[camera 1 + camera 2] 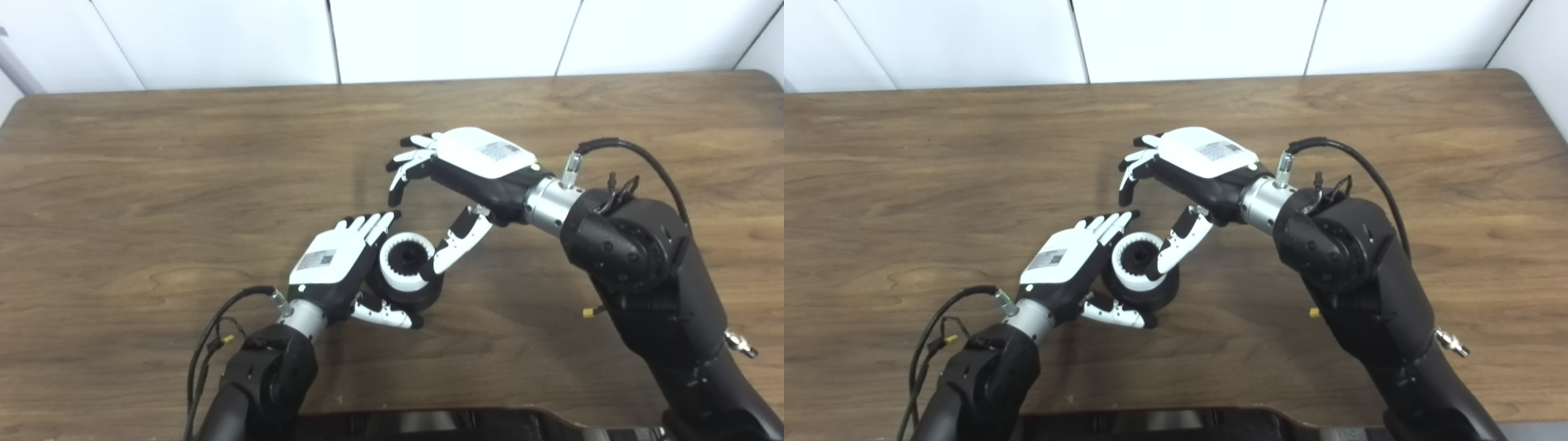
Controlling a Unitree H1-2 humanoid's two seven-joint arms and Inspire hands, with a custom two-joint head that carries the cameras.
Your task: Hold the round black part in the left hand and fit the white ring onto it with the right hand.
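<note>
The left hand (334,264) is open beside the round black part (409,288); the white ring (399,262), stiff and probably light, seems seated. The right hand (465,177) hangs spread, thumb touching the rim

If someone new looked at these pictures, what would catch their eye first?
Probably the white ring seated on the round black part, near the middle of the wooden table. The left hand is open beside that part, while the right hand arches over it with its thumb on the ring.
</note>
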